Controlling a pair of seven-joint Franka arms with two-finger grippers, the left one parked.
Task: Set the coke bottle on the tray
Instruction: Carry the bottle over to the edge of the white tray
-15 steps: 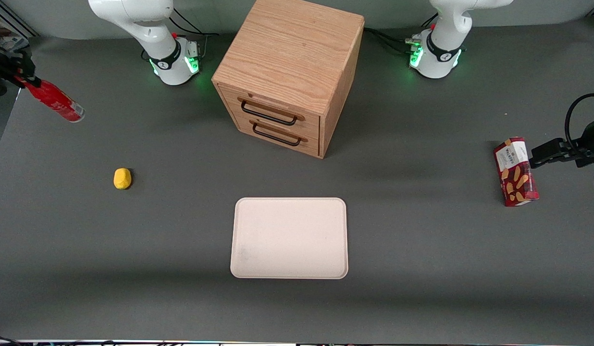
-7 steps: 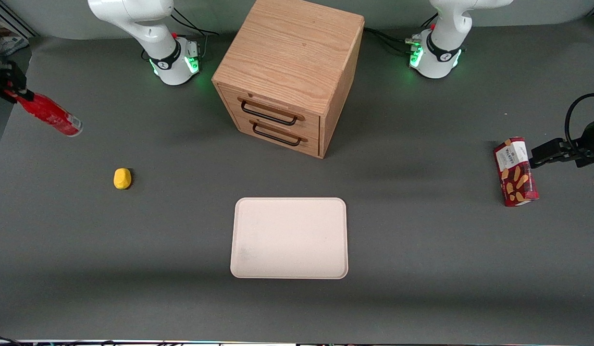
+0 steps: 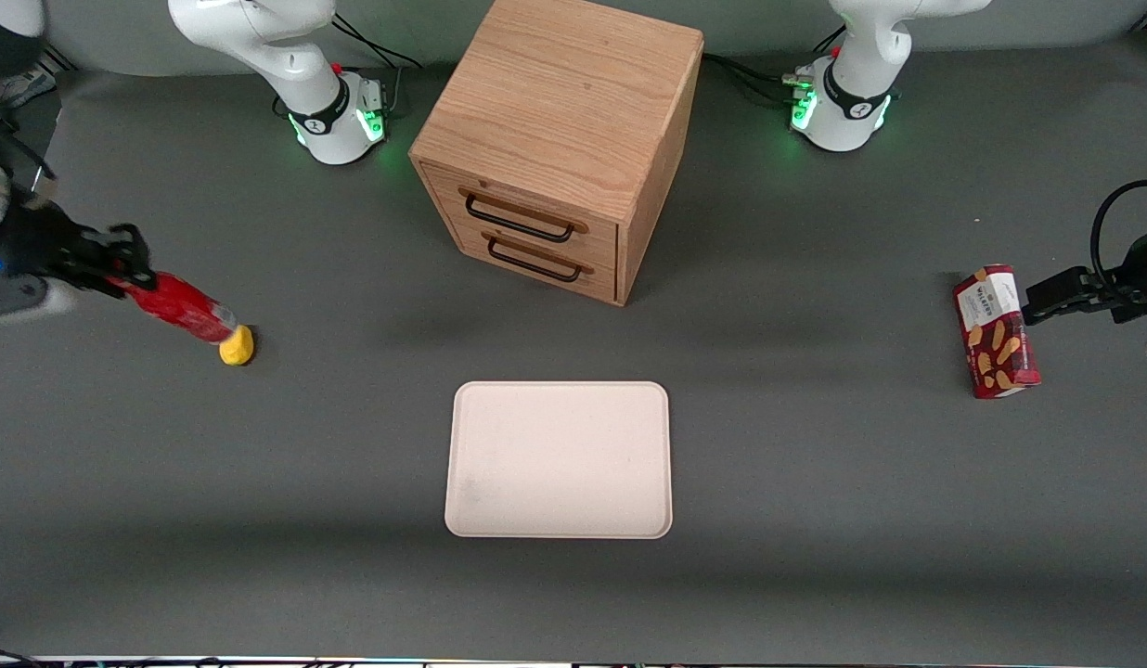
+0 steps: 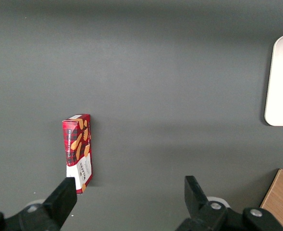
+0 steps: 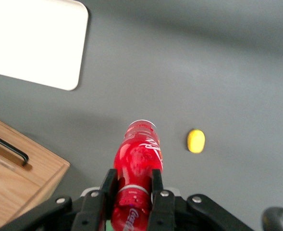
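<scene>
Front view: gripper (image 3: 119, 269) held above the counter (image 3: 815, 482) toward the working arm's end, fingers clamped on the neck end of the coke bottle (image 3: 179, 310). Bottle tilted, silvery base pointed down, overlapping the small yellow object (image 3: 237, 345); contact between them could not be told. Tray (image 3: 559, 459) bare, flat on the counter, nearer the camera than the wooden drawer cabinet (image 3: 560, 139), well apart from the bottle. Red snack box (image 3: 995, 331) toward the parked arm's end.

Left wrist view: snack box (image 4: 78, 146) on the counter; tray corner (image 4: 280, 82) visible.

Right wrist view: fingers (image 5: 107, 190) pressed against both sides of the bottle (image 5: 137, 159); yellow object (image 5: 196, 141), tray (image 5: 33, 41) and cabinet (image 5: 16, 183) on the counter below.
</scene>
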